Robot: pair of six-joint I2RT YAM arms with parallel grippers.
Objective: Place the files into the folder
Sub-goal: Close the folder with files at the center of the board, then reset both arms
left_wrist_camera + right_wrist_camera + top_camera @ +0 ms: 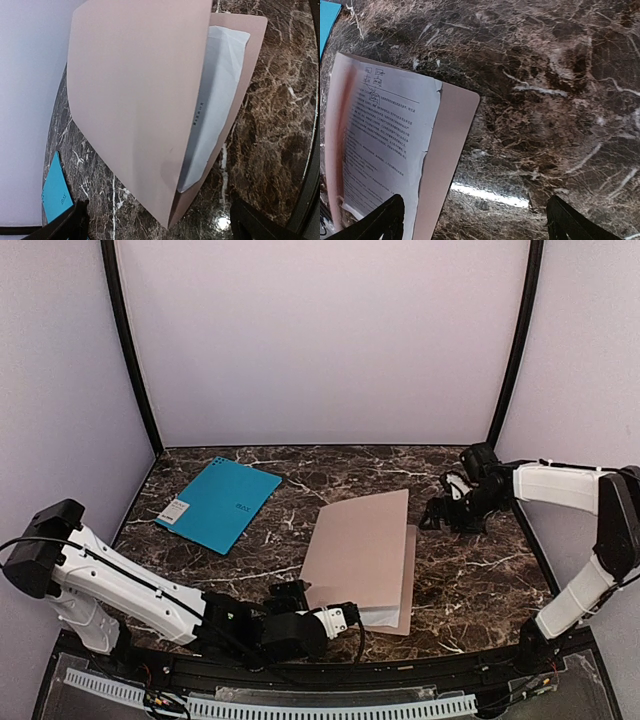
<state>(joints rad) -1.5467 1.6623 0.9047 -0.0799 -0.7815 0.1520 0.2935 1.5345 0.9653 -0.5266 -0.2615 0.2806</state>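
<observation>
The tan folder [358, 552] lies in the middle of the table with its cover lowered over the files. White sheets [382, 616] stick out at its near right corner. In the left wrist view the cover [135, 95] stands slightly ajar over the white sheets [217, 95]. My left gripper [345, 618] is open, and the folder's near corner lies between its fingers [70, 225]. In the right wrist view a printed sheet [380, 135] rests on the folder's back panel [447, 145]. My right gripper [434, 514] is open and empty beside the folder's far right corner.
A teal blue folder [218, 504] with a white label lies at the back left, and it shows in the left wrist view [57, 192]. The dark marble table [470, 580] is walled by pale panels at the back and sides.
</observation>
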